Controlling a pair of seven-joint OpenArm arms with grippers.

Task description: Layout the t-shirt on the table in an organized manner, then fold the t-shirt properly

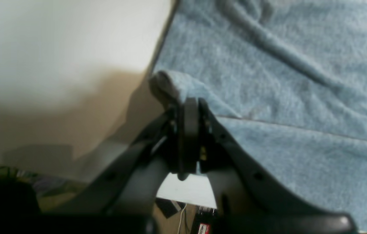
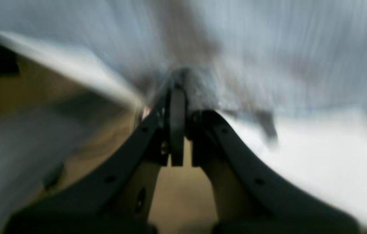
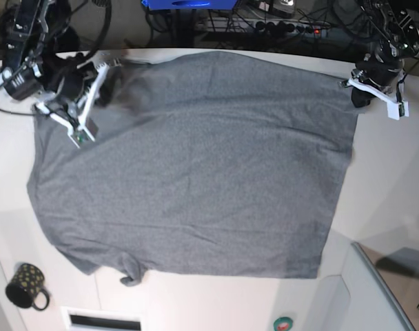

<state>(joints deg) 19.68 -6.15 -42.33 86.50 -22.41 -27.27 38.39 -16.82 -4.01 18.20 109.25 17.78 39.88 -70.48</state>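
A grey t-shirt [image 3: 196, 165] lies spread across most of a white counter [image 3: 389, 179], mostly flat, with shallow creases running across it. One straight edge lies toward the counter's right side. A small bunched sleeve or corner pokes out near the counter's front edge, toward the left. The far left part of the cloth looks lifted and blurred.

The left tool [image 1: 188, 105], at the counter's far right corner, has its jaws pressed together on a small rolled fold of the shirt's edge; the left wrist view shows the pinched cloth clearly, just beside bare counter. The right tool [image 2: 183, 86], at the counter's far left corner, also has its jaws together, with grey fabric bunched at the tips. That view is streaked with motion blur, so how much cloth it has is hard to tell.

Judged from its drape, the shirt is light, soft and limp. It will sag, stretch and wrinkle instead of keeping a shape, and it should slide easily on the smooth counter. The best holds are probably at corners and hemmed edges, two at once, pulled apart gently to keep the cloth taut.

A small black dotted mug [image 3: 27, 285] stands at the counter's front left corner, apart from the shirt.
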